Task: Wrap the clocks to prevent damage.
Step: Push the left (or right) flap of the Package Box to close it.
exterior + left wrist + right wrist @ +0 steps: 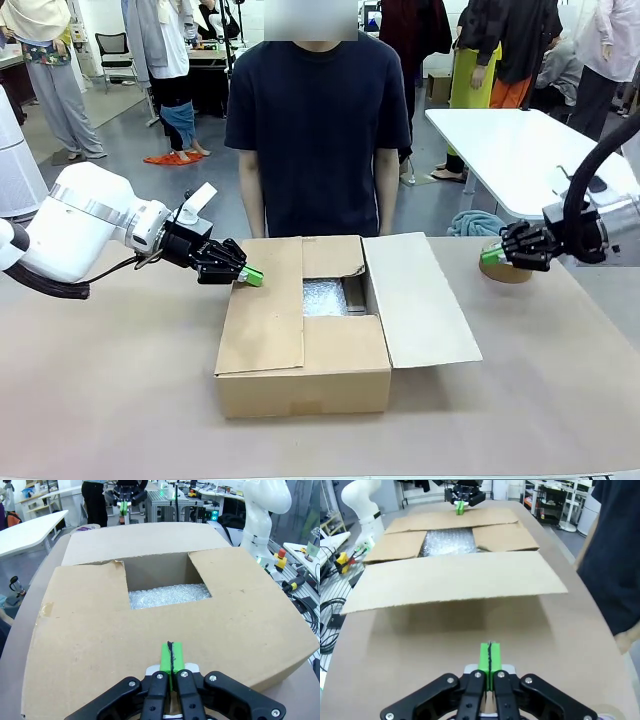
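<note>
Pinched-together left claw (252, 277) and right claw (488, 256) are flanking the open brown cardboard box (300, 385).
They are probably needing to part before reaching the clear bubble wrap (322, 298) inside.

1. A roll of tape (508, 274) sits on the work table (120, 400), just behind the fingertips of the right gripper (490, 257).
2. A teal cloth (478, 222) lies bunched beyond that roll, farther from the same gripper.
3. A person (318, 130) in a dark T-shirt stands across the work table, beyond and between the left gripper (252, 277) and the right one.
4. A white table (520, 150) stands well behind the right gripper.
5. Orange slippers (172, 157) lie on the floor, far beyond the left gripper.
</note>
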You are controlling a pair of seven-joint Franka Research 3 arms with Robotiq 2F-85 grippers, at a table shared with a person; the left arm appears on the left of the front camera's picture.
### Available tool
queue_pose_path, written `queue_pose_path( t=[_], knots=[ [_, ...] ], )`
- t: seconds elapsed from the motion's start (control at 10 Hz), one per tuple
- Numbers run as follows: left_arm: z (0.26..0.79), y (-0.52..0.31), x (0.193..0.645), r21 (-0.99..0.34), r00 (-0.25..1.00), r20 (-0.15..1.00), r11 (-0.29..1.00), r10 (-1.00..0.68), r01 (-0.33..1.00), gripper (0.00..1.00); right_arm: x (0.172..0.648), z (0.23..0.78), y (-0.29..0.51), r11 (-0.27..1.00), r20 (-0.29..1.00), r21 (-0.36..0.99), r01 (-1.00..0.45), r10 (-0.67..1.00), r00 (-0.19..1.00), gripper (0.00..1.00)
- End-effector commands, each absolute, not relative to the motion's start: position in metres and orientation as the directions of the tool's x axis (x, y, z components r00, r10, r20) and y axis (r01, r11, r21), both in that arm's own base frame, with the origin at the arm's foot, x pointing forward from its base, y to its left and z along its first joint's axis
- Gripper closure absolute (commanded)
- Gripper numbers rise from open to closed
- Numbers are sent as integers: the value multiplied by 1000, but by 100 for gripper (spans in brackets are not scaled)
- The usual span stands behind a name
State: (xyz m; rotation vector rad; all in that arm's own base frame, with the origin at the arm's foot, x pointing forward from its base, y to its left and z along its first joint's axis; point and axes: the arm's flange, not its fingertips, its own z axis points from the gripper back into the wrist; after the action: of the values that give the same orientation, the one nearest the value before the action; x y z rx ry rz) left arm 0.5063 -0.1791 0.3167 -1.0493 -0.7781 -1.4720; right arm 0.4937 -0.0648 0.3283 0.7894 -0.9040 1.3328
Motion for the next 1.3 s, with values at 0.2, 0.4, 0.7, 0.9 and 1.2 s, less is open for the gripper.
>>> queue_pose_path(
  t=[0.2,0.4,0.7,0.9,1.2],
  knots=[
    [313,-181,508,-86,12,916,-167,-400,982,100,510,285,-31,13,910,96,-995,405,93,99],
    [313,-181,508,-86,12,916,-167,-400,982,100,514,274,-11,-30,916,135,-990,384,113,99],
    [313,-181,508,-86,12,916,-167,-400,982,100,516,269,6,-103,942,171,-980,309,131,99],
    [313,-181,508,-86,12,916,-167,-400,982,100,515,269,10,-146,967,179,-973,210,146,99],
    [313,-181,508,-86,12,916,-167,-400,982,100,512,267,22,-127,977,159,-979,161,138,99]
  ],
)
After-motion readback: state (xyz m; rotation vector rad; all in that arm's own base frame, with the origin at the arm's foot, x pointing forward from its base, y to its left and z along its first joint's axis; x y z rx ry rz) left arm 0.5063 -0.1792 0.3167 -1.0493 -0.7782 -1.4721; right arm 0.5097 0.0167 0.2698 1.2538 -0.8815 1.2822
